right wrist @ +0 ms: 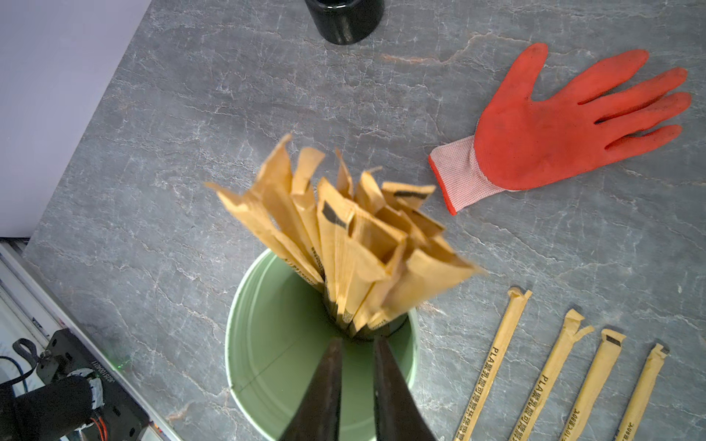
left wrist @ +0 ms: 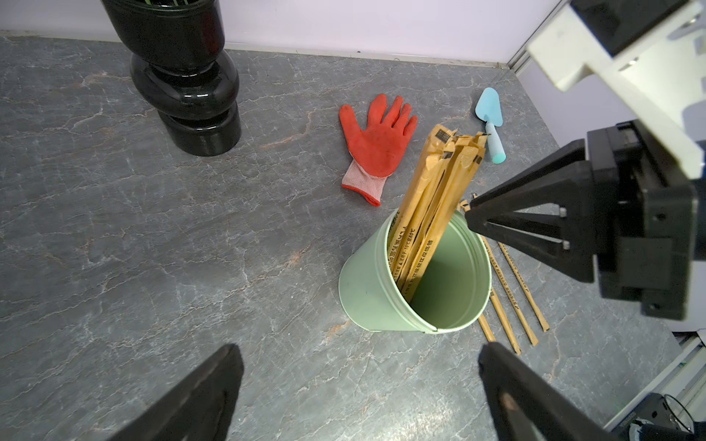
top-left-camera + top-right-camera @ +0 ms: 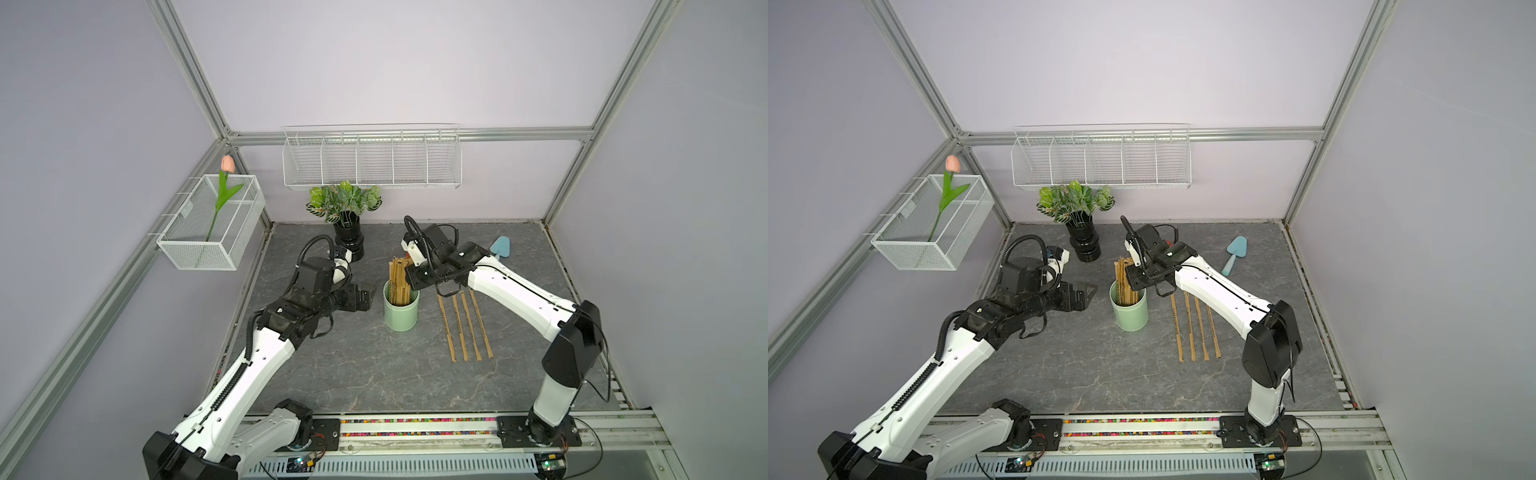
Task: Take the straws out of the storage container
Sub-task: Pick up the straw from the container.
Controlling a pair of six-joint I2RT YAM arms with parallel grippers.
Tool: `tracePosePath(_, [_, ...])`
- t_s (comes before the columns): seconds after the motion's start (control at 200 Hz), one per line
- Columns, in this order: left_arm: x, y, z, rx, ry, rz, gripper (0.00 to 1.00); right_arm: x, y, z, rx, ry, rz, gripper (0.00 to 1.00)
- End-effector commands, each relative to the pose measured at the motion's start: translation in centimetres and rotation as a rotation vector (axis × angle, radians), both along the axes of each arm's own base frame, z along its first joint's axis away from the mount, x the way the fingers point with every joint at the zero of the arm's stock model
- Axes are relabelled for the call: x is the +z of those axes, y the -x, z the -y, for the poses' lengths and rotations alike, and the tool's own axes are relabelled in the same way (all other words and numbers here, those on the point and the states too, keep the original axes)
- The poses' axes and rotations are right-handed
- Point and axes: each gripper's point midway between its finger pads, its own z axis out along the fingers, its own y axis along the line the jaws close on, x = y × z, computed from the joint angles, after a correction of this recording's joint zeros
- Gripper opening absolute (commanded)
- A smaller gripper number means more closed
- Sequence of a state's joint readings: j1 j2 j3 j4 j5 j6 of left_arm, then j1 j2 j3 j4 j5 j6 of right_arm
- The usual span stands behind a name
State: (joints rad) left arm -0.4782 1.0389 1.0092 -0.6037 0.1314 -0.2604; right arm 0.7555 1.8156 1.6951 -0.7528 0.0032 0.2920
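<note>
Room is found widest on the near half of the table (image 3: 353, 374), where bare grey stone is seen between the two arm bases. The storage container (image 3: 401, 316) is stood upright near the middle, well in from every edge. The straws (image 3: 398, 278) are bunched against its far side and rise above the rim. Four loose straws (image 3: 465, 326) are laid side by side on the stone just beside the container, toward the right arm. Behind the container a red glove (image 2: 376, 141) and a blue trowel (image 3: 1233, 255) are laid flat, and a black vase (image 3: 348, 241) is set near the back wall.

The left gripper (image 2: 359, 347) is held beside the container and apart from it, its fingers spread wide with nothing between them. The right arm is reached in from the right and bent over the container. The right gripper (image 1: 357, 341) is pointed at the bundle by the rim, its fingers drawn almost together. Whether a straw is pinched cannot be told.
</note>
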Motion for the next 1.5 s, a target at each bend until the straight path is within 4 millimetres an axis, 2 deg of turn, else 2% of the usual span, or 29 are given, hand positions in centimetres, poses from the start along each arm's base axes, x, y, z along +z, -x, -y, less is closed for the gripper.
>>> tracePosePath(0.0, [0.3,0.2,0.2,-0.014,0.002,0.012,1.00,-0.4,-0.4,-0.8,0.000,-0.010,-0.009,0.19])
tracePosePath(1.02, [0.3,0.2,0.2,-0.015,0.003,0.010,1.00,-1.7,-0.7,-1.1,0.013,0.008,-0.047,0.15])
tracePosePath(1.28, [0.3,0.2,0.2,-0.015,0.003,0.009,1.00,-1.7,-0.7,-1.3,0.018,0.007,-0.052,0.18])
tracePosePath(1.494, [0.3,0.2,0.3,-0.017,0.004,0.008,1.00,-1.9,-0.7,-1.5,0.022,0.005,-0.058,0.14])
